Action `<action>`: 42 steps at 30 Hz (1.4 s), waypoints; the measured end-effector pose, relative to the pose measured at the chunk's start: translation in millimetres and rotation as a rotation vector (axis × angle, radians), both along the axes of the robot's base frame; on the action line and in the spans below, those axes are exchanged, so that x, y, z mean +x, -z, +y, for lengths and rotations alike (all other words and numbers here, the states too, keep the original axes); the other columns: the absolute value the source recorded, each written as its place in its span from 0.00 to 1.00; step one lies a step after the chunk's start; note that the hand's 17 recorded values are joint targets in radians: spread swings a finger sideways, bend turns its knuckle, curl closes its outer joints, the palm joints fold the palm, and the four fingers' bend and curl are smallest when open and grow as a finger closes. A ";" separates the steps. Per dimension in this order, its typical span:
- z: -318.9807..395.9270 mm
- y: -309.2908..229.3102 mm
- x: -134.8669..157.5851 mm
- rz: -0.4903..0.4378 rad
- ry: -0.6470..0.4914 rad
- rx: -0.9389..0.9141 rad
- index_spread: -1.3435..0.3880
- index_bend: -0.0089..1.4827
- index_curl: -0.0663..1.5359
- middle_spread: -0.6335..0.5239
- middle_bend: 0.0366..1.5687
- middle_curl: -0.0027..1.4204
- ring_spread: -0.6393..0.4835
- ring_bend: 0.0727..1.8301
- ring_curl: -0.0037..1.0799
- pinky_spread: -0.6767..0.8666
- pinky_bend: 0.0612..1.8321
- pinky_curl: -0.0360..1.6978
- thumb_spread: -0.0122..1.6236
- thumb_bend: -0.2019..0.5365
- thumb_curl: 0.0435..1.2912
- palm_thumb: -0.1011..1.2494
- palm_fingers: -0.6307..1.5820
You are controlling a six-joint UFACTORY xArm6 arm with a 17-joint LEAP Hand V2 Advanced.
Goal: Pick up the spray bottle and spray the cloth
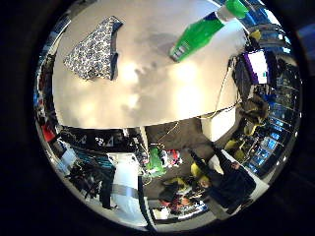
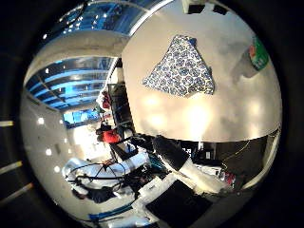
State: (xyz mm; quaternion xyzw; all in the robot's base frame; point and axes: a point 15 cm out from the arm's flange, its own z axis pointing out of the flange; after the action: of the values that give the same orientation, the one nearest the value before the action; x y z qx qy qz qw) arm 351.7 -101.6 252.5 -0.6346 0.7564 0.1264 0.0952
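Two things sit apart on the pale table (image 1: 162, 98), a green spray bottle (image 1: 199, 34) and a patterned cloth (image 2: 183, 69); the hand's finger state cannot be told.

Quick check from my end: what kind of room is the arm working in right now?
Probably a lab or workshop. A plain white table holds only a green plastic spray bottle and a blue-and-white patterned cloth, with a lit monitor beside it and cluttered equipment on the floor.

A big white tabletop (image 1: 147, 93) holds two things. A green spray bottle (image 1: 199, 33) with a white neck stands on it. A blue and white patterned cloth (image 2: 180, 67) lies flat on it, well apart from the bottle.
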 end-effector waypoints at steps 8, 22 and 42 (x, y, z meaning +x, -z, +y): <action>4.4 -2.2 2.7 -0.006 0.017 0.002 0.65 0.12 0.23 0.60 0.10 0.22 0.71 0.09 0.25 0.71 0.18 0.19 0.65 0.24 0.20 0.48 0.36; 42.2 -0.1 10.7 -0.039 0.199 0.194 0.66 0.11 0.22 0.60 0.11 0.24 0.71 0.10 0.25 0.71 0.18 0.19 0.66 0.24 0.20 0.48 0.35; -27.9 -5.7 35.4 -0.348 0.787 0.327 0.72 0.11 0.22 0.72 0.09 0.23 0.75 0.13 0.26 0.72 0.22 0.20 0.66 0.25 0.21 0.57 0.31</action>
State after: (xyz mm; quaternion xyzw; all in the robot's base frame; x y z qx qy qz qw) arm 387.1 -129.5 258.1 -0.2874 0.8828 0.0898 0.3606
